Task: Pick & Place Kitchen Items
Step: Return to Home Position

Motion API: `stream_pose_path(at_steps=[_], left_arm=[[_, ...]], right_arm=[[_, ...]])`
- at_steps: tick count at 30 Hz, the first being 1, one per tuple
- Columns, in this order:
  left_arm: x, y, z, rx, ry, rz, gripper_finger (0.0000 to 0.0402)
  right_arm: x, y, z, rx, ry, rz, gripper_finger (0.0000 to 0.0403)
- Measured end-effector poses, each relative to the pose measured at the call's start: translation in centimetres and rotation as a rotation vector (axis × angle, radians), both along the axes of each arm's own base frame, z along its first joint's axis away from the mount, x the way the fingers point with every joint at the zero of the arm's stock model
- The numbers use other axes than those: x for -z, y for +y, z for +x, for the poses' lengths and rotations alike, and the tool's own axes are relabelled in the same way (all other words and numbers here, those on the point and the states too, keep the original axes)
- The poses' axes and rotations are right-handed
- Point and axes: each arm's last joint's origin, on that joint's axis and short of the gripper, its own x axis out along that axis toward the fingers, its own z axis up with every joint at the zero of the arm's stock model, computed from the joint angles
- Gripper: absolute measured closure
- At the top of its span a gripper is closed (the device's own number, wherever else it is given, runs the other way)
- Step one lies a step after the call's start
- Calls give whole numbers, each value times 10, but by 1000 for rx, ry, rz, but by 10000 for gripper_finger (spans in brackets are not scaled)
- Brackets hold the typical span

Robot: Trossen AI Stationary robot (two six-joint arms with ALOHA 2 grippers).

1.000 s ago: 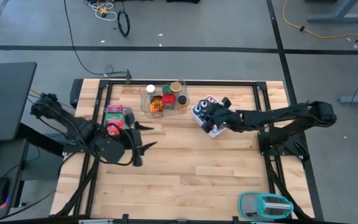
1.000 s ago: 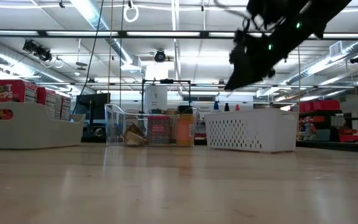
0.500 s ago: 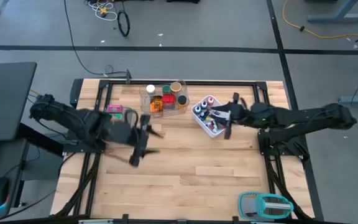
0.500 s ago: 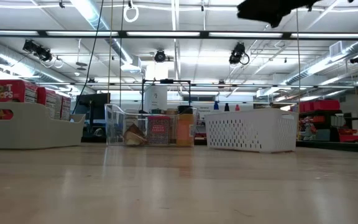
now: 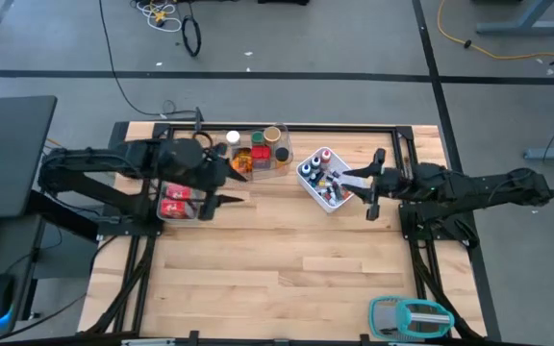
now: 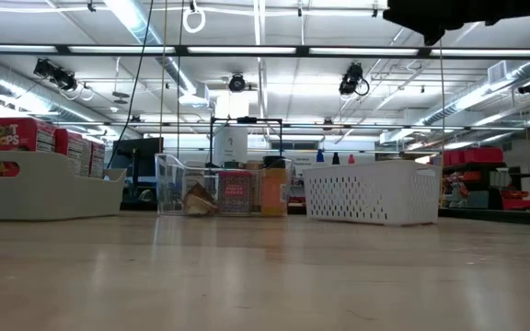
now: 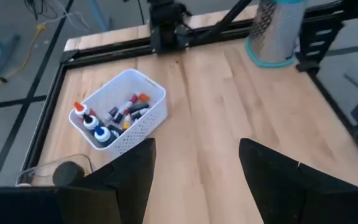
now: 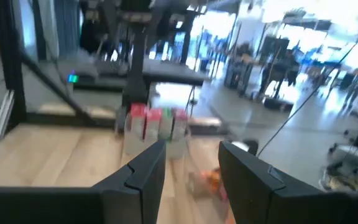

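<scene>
At the far side of the light wooden table [image 5: 287, 259], the left gripper [image 7: 196, 152] hangs by the grey bin [image 6: 44, 193] of red boxes [image 6: 7, 135], fingers spread and empty, while the right gripper [image 8: 191, 149] floats just beside the white mesh basket [image 7: 138, 127], fingers apart too. Tiny colour-capped bottles [image 7: 114, 118] lie in that basket. Short jars [image 6: 272, 191] sit in the clear plastic tray [image 6: 168, 184] between bin and basket.

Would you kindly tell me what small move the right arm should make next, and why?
Probably pull the right gripper back toward its own base, clear of the white basket. It stands open and empty beside the basket, and the small bottles already lie inside it, so nothing seems left to carry.
</scene>
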Motion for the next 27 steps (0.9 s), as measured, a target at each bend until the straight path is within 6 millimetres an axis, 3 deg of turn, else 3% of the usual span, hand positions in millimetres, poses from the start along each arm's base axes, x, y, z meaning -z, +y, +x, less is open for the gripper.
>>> stream_pose_path(at_steps=[5,8,16,27], left_arm=[[-13,-2,-26,20,-82,-6,159],[-7,-1,-44,22,-171,5,159],[56,1,-80,18,-326,-3,159],[135,3,-111,13,-500,-9,159]], right_arm=[[-2,-1,-12,-7,-74,28,243],[1,1,-15,-52,-52,56,243],[0,3,-16,-128,-57,64,243],[0,3,-16,-127,-57,68,243]])
